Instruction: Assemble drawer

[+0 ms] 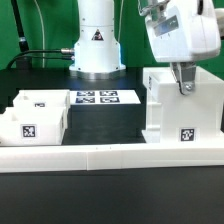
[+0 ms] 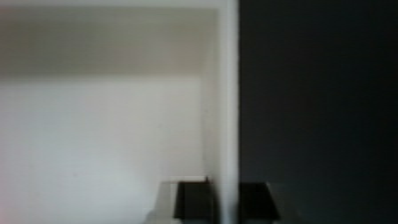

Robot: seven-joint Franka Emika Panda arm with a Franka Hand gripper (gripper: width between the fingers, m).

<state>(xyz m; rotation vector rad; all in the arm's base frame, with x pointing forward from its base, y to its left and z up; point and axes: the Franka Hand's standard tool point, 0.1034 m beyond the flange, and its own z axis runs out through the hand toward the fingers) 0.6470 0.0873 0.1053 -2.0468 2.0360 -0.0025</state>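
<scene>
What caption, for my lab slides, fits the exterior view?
Franka gripper at the top rim of the drawer housing; tray and marker board alongside.

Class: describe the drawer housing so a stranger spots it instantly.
Find the long wall bar in front. Behind it, on the exterior view's right, stands the housing, beneath the gripper. It alone is tall and boxy; its neighbours lie low.

Two dark fingers (image 2: 192, 203) straddle the thin edge of the blurred white housing (image 2: 107, 130) wall.

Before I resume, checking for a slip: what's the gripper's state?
Gripper: closed, fingers on the wall of the large white plastic cube-like housing.
</scene>
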